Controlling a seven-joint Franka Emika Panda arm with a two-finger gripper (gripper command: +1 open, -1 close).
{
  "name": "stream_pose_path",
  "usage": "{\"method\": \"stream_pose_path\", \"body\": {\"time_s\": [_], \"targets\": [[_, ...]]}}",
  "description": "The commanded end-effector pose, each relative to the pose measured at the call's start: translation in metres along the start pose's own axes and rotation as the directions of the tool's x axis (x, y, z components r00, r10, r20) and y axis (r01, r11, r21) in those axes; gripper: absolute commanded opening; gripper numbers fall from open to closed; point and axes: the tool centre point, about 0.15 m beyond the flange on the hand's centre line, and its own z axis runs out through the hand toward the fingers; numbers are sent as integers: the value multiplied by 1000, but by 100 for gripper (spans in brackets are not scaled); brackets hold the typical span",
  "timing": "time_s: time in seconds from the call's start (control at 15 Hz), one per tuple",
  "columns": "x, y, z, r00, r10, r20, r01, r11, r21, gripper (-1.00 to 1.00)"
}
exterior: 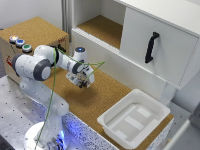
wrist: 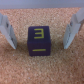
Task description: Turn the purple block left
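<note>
Tool (exterior: 84,80) hangs low over the cork counter (exterior: 107,95), jaws spread wide with nothing in them. Wrist view: purple block (wrist: 40,40) sits flat on the cork between the two fingers (wrist: 7,31), a clear gap on each side, no contact. Yellow markings on its top and front faces, looks like a 3 plus a bar, a bit blurred. In the exterior view the block is hidden under the tool, can't pick it out. Step in hand, my read: closing on the block before twisting it left. To do it well, drop straight down so the pads meet the side faces squarely, keep the block centred so neither finger nudges it first, close firmly, then rotate about the vertical axis without dragging it across the grainy cork; a slight lift may help, since that surface looks high-friction. Arm pose: base at the counter's edge, elbow folded, forearm reaching out over the cork, wrist pointing down. White tray (exterior: 157,108) and coloured buttons (exterior: 20,43) both well apart from the tool, no obstruction.
</note>
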Motion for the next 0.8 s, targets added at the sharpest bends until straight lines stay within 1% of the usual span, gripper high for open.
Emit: {"method": "stream_pose_path", "body": {"time_s": [0.0,0.27,0.33,0.53,0.73], "targets": [[13,1,-1,998,-7,62,8,1000,-6,-100],[9,-5,-11,999,16,52,-14,1000,-24,-100],[8,-7,-18,999,28,38,-27,999,-28,-100],[8,-13,-37,1000,17,23,-17,1000,-16,-100],[7,-27,-45,993,-109,56,110,993,-30,-100]]}}
